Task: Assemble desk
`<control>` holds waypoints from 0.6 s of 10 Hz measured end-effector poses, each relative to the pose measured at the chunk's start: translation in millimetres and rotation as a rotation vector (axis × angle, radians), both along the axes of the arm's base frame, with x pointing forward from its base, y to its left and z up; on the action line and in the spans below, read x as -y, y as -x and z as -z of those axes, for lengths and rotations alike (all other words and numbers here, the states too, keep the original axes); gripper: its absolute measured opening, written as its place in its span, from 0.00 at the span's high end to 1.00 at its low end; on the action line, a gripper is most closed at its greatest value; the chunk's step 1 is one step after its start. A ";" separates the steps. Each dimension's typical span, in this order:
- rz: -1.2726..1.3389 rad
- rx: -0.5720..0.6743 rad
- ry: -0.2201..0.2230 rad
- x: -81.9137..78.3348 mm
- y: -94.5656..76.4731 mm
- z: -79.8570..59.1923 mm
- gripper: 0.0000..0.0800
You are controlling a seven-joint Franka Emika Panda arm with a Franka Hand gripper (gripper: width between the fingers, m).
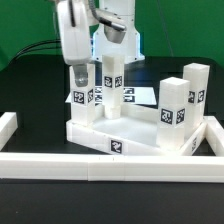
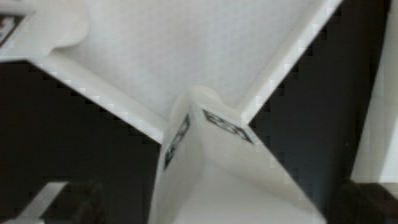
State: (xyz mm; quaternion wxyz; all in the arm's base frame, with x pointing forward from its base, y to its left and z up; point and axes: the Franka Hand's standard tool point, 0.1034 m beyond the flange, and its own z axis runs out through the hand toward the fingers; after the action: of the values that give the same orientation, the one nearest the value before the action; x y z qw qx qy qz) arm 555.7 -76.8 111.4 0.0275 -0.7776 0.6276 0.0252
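Underneath everything, a black table (image 1: 30,70), fenced by long white border rails (image 1: 60,163) running in front of the tabletop and turning back at both ends. Coming down from above the tabletop's corner on the exterior view's left, the white arm (image 1: 72,25). At the middle of the table, lying flat with its raised rim up, the white tray-like tabletop (image 1: 100,132), just behind the front rail; in the wrist view seen from above as a pale sheet (image 2: 178,50) with dark table on either side. Behind the tabletop, flat on the table and partly hidden, the marker board (image 1: 138,95). Standing upright at the tabletop, four white square legs with tags: one at the front corner on the exterior view's left (image 1: 81,92), a second just beside it toward the middle (image 1: 112,85), and two more at the tabletop's end on the exterior view's right, a nearer one (image 1: 172,108) and a farther one (image 1: 196,88). Directly over the first leg, at its top, the claw (image 1: 78,68), spread and gripping nothing, as far as the blurred wrist view tells; the same leg fills that view (image 2: 214,170), tags facing up the sides. On the tabletop's front edge, a small black-and-white tag (image 1: 117,146).
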 end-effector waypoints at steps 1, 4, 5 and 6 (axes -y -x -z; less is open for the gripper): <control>-0.133 0.006 0.011 -0.3 -1.8 -0.8 0.19; -0.463 0.027 0.019 0.1 -5.2 -1.6 0.19; -0.486 0.029 0.019 0.6 -4.9 -1.4 0.19; -0.574 0.035 0.019 1.2 -4.9 -1.4 0.19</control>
State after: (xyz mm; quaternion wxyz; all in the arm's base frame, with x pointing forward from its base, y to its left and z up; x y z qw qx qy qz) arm 560.7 -78.0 112.8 0.0226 -0.9240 0.3815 0.0126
